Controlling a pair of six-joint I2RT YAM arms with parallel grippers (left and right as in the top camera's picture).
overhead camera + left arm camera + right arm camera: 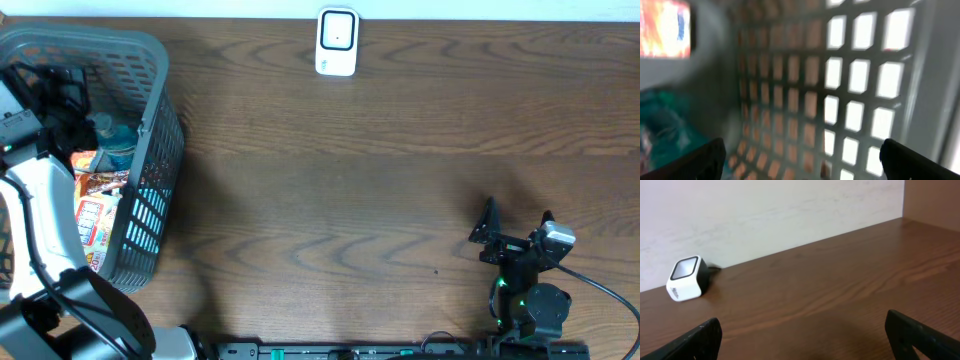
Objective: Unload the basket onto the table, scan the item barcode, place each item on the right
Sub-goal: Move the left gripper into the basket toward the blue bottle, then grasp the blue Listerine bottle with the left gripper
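Overhead has my L arm reaching into the grey basket at the table's left edge. That's where the goods lie: orange snack packs w/ a teal bottle beside them. Nothing's picked yet, so the item to scan sits in there.

Left wrist view is blurred, but the left gripper has its fingers wide apart and empty, facing the lattice wall, teal bottle off to one side. Right gripper is spread wide too, nothing in it, well apart from the scanner at the far edge.

Plan: turn L wrist off the wall toward the packs and come down over one pack only. Pinch a flat edge so the barcode isn't covered, then lift clear of the rim before heading to the scanner. Can't tell where any barcode is from here.
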